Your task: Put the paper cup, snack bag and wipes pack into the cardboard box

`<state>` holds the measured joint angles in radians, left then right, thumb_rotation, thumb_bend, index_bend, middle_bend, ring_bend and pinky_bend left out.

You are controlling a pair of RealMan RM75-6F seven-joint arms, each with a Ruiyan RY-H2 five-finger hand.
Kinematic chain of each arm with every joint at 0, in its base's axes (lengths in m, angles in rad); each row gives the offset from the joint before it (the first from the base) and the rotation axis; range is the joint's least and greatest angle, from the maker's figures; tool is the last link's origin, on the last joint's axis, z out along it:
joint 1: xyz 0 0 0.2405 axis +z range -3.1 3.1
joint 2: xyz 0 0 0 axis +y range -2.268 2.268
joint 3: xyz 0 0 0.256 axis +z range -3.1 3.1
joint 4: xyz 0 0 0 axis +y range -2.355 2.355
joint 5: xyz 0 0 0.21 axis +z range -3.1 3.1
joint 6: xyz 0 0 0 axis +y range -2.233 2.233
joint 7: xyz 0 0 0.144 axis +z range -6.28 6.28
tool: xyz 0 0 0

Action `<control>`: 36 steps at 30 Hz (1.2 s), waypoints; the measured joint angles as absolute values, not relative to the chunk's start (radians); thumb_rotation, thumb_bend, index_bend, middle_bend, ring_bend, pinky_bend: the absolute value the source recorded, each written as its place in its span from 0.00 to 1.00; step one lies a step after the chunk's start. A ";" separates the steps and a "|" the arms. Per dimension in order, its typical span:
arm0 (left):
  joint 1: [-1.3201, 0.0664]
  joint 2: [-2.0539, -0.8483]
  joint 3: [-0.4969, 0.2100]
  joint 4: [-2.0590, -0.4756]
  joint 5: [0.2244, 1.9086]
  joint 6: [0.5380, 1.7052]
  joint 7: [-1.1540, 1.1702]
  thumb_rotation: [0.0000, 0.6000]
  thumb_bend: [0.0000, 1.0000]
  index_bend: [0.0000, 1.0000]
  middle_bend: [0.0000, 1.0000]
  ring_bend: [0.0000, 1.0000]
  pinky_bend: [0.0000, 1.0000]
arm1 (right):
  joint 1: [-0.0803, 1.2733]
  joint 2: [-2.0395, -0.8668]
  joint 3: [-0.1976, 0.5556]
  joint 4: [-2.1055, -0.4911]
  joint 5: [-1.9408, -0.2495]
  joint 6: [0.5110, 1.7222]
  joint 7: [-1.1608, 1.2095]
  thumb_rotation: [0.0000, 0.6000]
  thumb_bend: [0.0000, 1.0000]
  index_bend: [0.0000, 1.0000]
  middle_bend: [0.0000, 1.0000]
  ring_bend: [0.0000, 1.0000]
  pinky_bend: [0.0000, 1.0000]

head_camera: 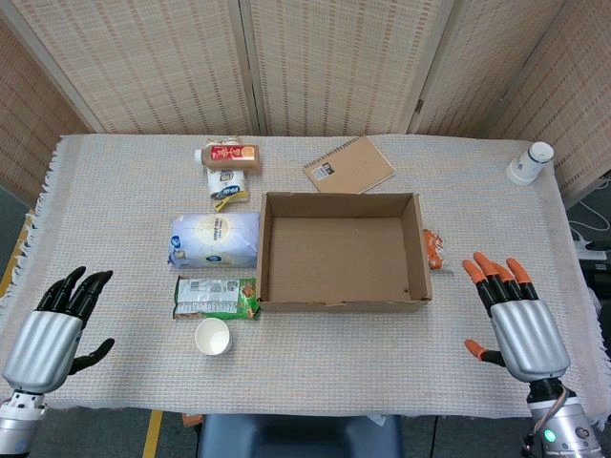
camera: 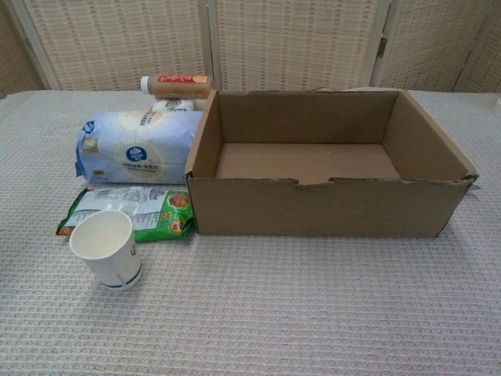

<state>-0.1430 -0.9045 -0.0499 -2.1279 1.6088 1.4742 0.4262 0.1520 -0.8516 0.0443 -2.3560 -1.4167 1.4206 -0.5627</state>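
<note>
Cardboard box (head_camera: 341, 250): set open-topped at mid-table, its floor seen bare.
Wipes pack (head_camera: 216, 239): laid flat just beside the box's left wall.
Snack bag (head_camera: 216, 297): laid flat in front of the wipes pack, near the box's front left corner.
Paper cup (head_camera: 212, 336): stood upright, mouth up, just in front of the snack bag.
Left hand (head_camera: 54, 323): held over the table's front left edge, fingers spread, nothing gripped.
Right hand (head_camera: 511, 315): held at the front right, orange-tipped fingers fanned apart, nothing gripped.
Notebook (head_camera: 349, 165): placed behind the box.
Bottle (head_camera: 228, 154): laid on its side at the rear.
</note>
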 measured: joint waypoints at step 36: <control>-0.205 -1.077 0.057 -2.188 1.572 1.182 0.602 1.00 0.19 0.00 0.10 0.02 0.17 | 0.152 -0.849 0.038 -2.356 -1.415 1.413 -0.559 1.00 0.08 0.03 0.00 0.00 0.00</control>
